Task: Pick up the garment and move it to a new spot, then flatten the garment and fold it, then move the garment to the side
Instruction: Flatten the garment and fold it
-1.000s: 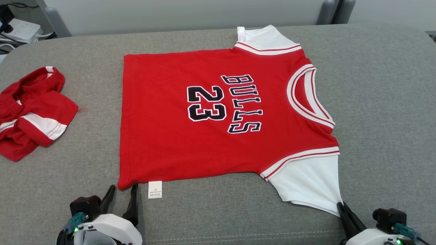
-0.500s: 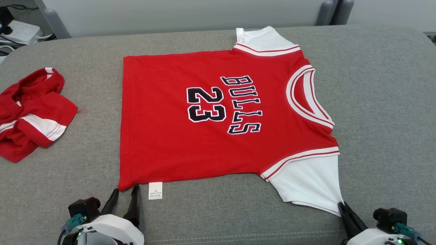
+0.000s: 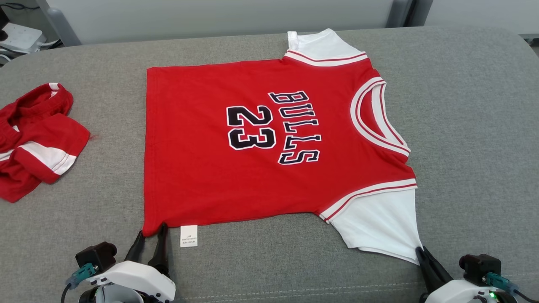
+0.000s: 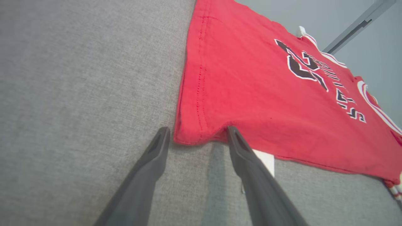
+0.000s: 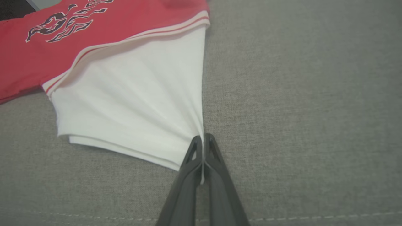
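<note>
The garment (image 3: 252,139) is a red jersey with white sleeves and black "BULLS 23" lettering, spread flat on the grey cushion, neck to the right. My left gripper (image 3: 150,235) stands open at the jersey's near left hem corner (image 4: 191,135), one finger on each side of that corner, tips touching the fabric edge. My right gripper (image 3: 420,252) is shut on the corner of the near white sleeve (image 5: 135,103), which is pulled taut into pleats toward the fingers (image 5: 202,147).
A second red and white garment (image 3: 33,139) lies crumpled at the far left of the cushion (image 3: 463,126). A white care label (image 3: 188,235) sticks out from the hem beside my left gripper. The cushion's back edge meets a grey wall.
My left gripper has crept forward until its open fingers straddle the hem corner. The right gripper has kept its hold on the sleeve. The camera has shifted slightly.
</note>
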{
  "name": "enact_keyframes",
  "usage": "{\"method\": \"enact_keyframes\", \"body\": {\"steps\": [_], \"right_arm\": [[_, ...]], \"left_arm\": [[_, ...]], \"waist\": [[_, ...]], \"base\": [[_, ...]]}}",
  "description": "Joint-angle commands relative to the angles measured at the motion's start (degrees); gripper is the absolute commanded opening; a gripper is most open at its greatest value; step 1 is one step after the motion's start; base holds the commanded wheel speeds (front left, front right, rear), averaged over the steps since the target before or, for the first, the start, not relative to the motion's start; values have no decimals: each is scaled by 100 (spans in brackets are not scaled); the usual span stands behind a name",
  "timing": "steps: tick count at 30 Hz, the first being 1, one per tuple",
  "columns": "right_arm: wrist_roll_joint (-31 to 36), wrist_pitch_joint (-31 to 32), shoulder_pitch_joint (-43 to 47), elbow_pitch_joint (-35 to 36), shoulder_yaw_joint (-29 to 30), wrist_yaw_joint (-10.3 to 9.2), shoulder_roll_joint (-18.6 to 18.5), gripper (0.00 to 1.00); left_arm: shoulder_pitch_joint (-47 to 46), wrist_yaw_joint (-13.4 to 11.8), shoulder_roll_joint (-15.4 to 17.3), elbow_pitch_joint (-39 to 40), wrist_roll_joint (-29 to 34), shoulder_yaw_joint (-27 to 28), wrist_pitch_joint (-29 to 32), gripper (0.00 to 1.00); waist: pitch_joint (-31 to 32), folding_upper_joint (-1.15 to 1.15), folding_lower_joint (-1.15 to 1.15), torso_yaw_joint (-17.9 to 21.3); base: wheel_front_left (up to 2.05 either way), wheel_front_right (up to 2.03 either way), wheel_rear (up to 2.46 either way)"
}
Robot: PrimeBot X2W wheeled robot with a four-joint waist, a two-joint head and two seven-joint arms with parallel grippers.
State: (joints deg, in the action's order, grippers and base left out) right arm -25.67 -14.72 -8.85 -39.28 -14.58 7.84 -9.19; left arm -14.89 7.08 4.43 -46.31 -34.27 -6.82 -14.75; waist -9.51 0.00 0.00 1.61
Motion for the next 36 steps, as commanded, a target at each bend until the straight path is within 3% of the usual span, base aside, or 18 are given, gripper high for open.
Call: {"method": "enact_keyframes", "body": {"steps": [1, 2, 5, 10, 21, 28, 36], "right_arm": [[28, -28, -7, 80, -59, -35, -117, 0], [28, -28, -9, 86, -61, -35, -116, 0], [31, -28, -36, 92, -88, -35, -107, 0], [-100, -24, -105, 77, -308, -35, -209, 0], [-699, 327, -272, 348, -1053, -35, -974, 0], [-1303, 1034, -311, 849, -1782, -35, -1576, 0], [-2012, 1775, -325, 1478, -2419, -35, -2242, 0]], "left_arm": [[-179, 41, 96, 43, -124, 50, -25, 78], [-191, 41, 106, 51, -197, 8, -25, 67], [-223, 41, 169, 46, -399, -187, -25, 0], [-236, 41, 298, 143, -685, -397, -25, 0], [-44, 41, 579, 389, -1118, -620, -25, 0], [-26, 41, 1078, 339, -1494, -1465, 319, 0], [-90, 41, 1601, 249, -1884, -1955, 551, 0]], "waist": [[-7, 0, 0, -10], [-14, 0, 0, -15], [-38, 0, 0, -11], [-50, 0, 0, 1], [72, 0, 0, -58], [192, 0, 0, -94], [342, 0, 0, -135]], "base": [[0, 0, 0], [0, 0, 0], [0, 0, 0], [0, 0, 0], [0, 0, 0], [0, 0, 0], [0, 0, 0]]}}
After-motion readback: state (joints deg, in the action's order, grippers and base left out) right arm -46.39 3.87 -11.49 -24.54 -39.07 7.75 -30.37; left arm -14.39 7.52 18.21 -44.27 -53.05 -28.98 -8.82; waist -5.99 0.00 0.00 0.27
